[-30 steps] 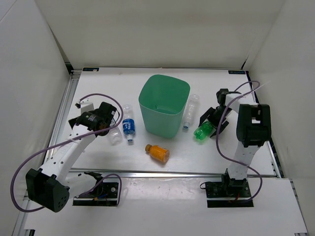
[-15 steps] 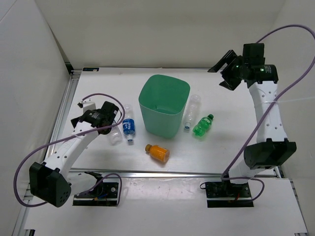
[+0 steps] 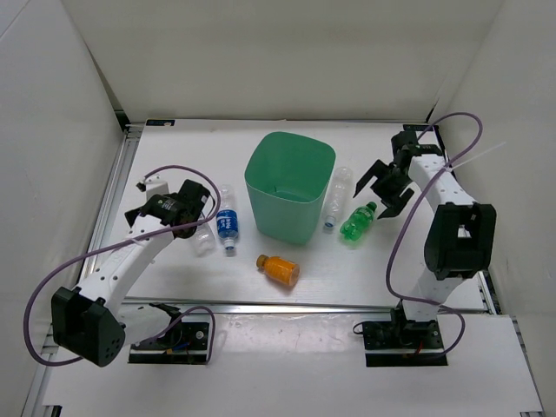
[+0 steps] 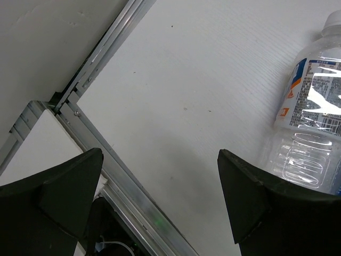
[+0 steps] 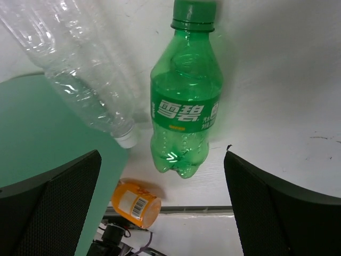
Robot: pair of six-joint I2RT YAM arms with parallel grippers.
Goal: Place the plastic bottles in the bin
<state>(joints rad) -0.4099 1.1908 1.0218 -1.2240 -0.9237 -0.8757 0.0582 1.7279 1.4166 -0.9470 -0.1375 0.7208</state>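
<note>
Bare floor shows inside the bin; the green bottle and clear bottle lie right of it. The left gripper and right gripper gape, grasping nothing.

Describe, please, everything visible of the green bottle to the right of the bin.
The green bottle is translucent plastic with a green screw cap, a green label band bearing white characters and a lobed base. It looks empty. It lies on its side on the white table, cap pointing far-right, close beside a clear bottle but seemingly not touching it. The open right gripper hovers above it.
</note>
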